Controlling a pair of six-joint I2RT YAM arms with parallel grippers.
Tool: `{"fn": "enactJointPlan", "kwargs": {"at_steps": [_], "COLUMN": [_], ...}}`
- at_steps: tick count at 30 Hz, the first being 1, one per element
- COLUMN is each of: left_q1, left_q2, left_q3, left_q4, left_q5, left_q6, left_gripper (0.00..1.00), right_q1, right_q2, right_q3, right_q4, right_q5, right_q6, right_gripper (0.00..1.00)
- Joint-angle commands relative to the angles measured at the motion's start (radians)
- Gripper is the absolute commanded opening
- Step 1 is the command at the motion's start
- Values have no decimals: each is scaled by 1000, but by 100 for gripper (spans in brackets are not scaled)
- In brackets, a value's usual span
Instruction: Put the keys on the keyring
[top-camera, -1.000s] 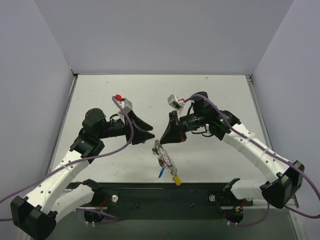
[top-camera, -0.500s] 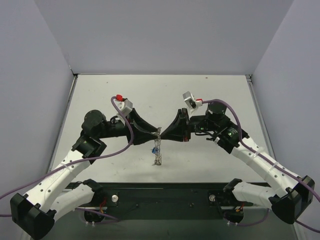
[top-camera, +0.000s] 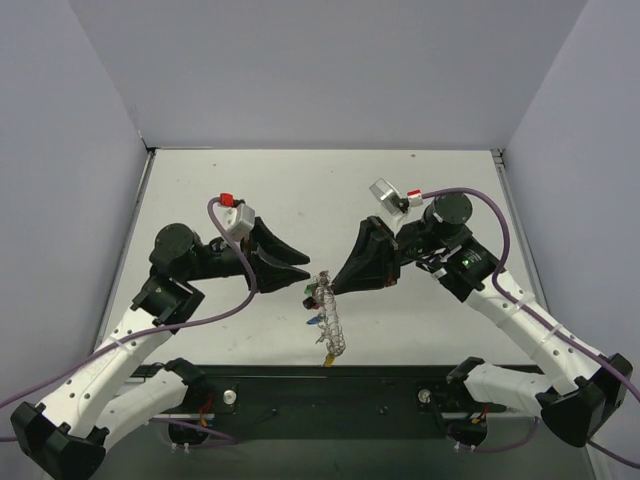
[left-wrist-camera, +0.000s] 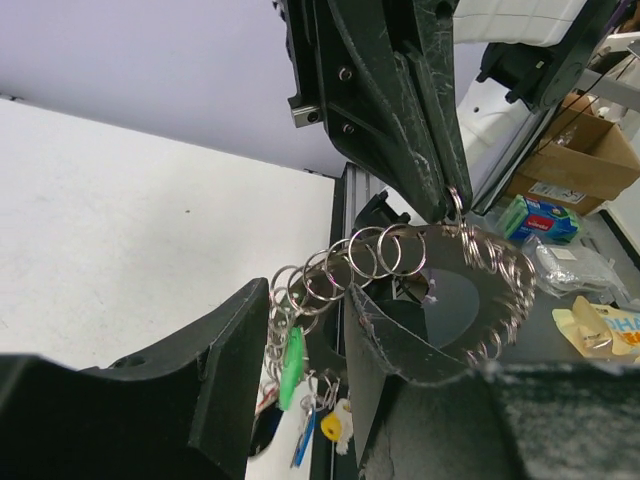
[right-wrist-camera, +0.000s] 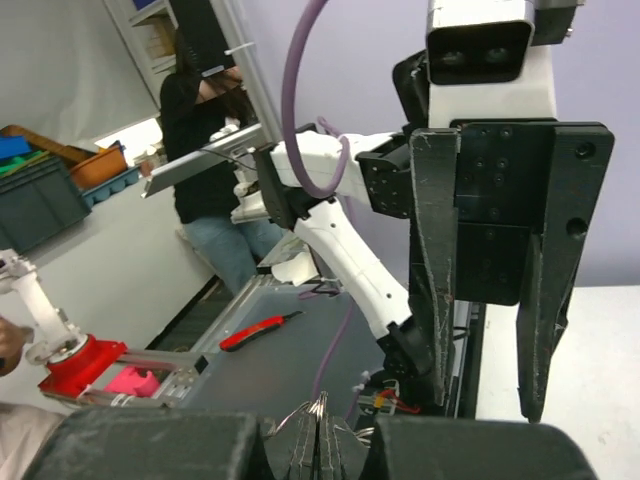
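The keyring (top-camera: 331, 322), a hoop of linked silvery rings, hangs from my right gripper (top-camera: 331, 287), which is shut on its top edge (right-wrist-camera: 321, 407). In the left wrist view the keyring (left-wrist-camera: 497, 262) arcs down from the right fingertips. A green key (left-wrist-camera: 291, 355), a yellow key (left-wrist-camera: 331, 428) and a blue key (left-wrist-camera: 303, 441) dangle from its lower rings. My left gripper (top-camera: 300, 277) is open just left of the ring. Part of the ring and the green key hang just beyond the tips of its two fingers (left-wrist-camera: 225, 385).
The white table (top-camera: 300, 190) stretches behind the arms, and walls close in on three sides. The black base rail (top-camera: 320, 385) runs along the near edge under the hanging ring. Off the table lie boxes and a red-handled tool (right-wrist-camera: 258, 331).
The right gripper lifted the keyring up toward the left gripper, then both drew slightly apart. The ring now hangs lower and the left arm sits a little higher, its jaws a little narrower.
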Motion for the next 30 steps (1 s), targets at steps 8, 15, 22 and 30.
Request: {"fn": "enactJointPlan", "kwargs": {"at_steps": [8,15,22,30], "left_q1": [6,6,6,6], "left_q2": [-40,-20,-11,-19], "left_q3": [70,75,90,96], "left_q4": [-46,-36,-25,75], "left_q5": [62,87,107,105], "left_q6": [66,61,57,-9], "left_gripper": [45,45,44,42], "right_q1": [23,55,71,62], "right_q2": [-30,-55,-58,22], "right_q3": [84,110,121,84], "right_q4": [111,120,125,344], "right_q5": [-316,-317,-317,-259], "right_q6": [108,114,108,296], "right_gripper": [0,0,0,0]}}
